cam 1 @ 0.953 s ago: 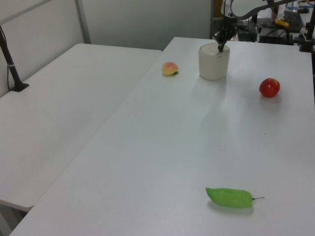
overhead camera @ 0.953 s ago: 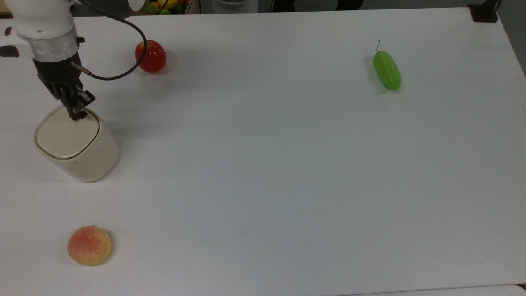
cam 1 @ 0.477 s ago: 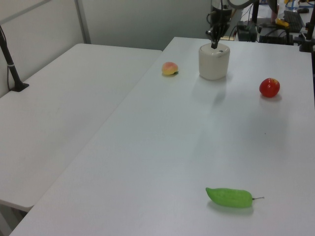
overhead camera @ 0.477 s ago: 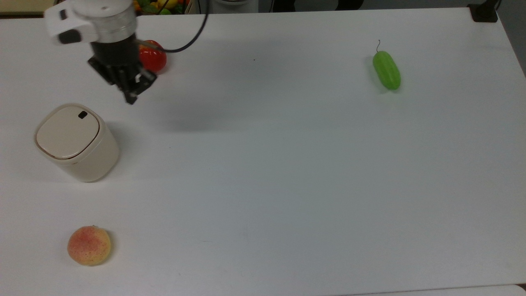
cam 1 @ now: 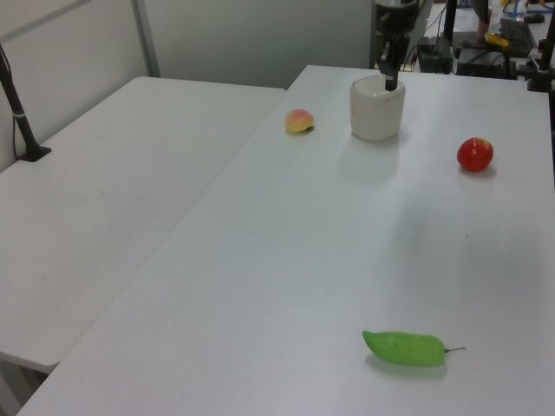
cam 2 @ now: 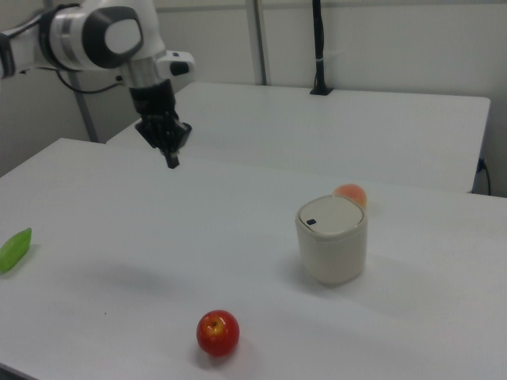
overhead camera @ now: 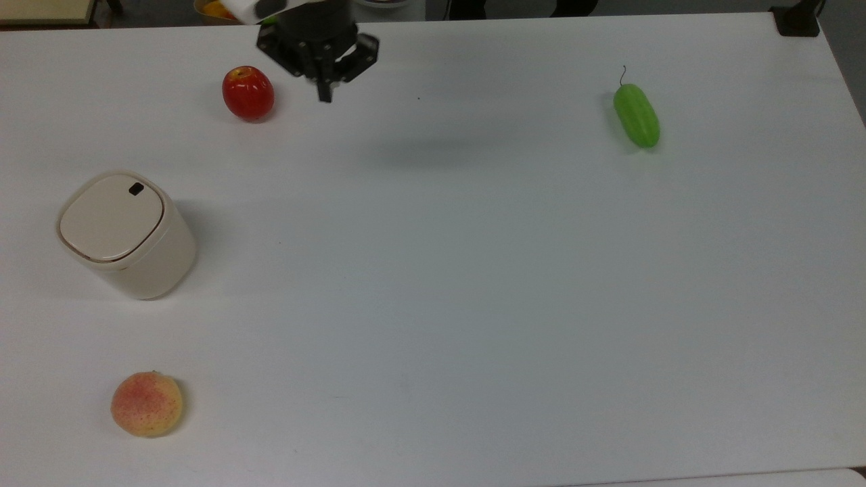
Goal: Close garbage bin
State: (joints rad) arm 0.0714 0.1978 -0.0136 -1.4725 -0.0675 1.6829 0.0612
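Observation:
The cream-beige garbage bin [overhead camera: 125, 233] stands on the white table at the top view's left, its flat lid down and flush, the small black button [overhead camera: 136, 189] showing near the lid's far edge. I also see the bin [cam 1: 377, 107] in the left view and the bin [cam 2: 332, 239] in the right view. My gripper [overhead camera: 325, 97] hangs in the air well away from the bin, at the top view's upper middle, to the right of the red apple; its fingers are shut together with nothing between them. The gripper [cam 2: 172, 162] is high above the table in the right view.
A red apple [overhead camera: 248, 93] lies at the back left of the top view, a peach [overhead camera: 147, 404] at the front left, and a green cucumber-like fruit [overhead camera: 636, 115] at the back right. A second white table [cam 1: 104, 199] adjoins in the left view.
My gripper has lifted off the bin's lid and swung away to the top view's upper middle, past the apple. The lid stays down.

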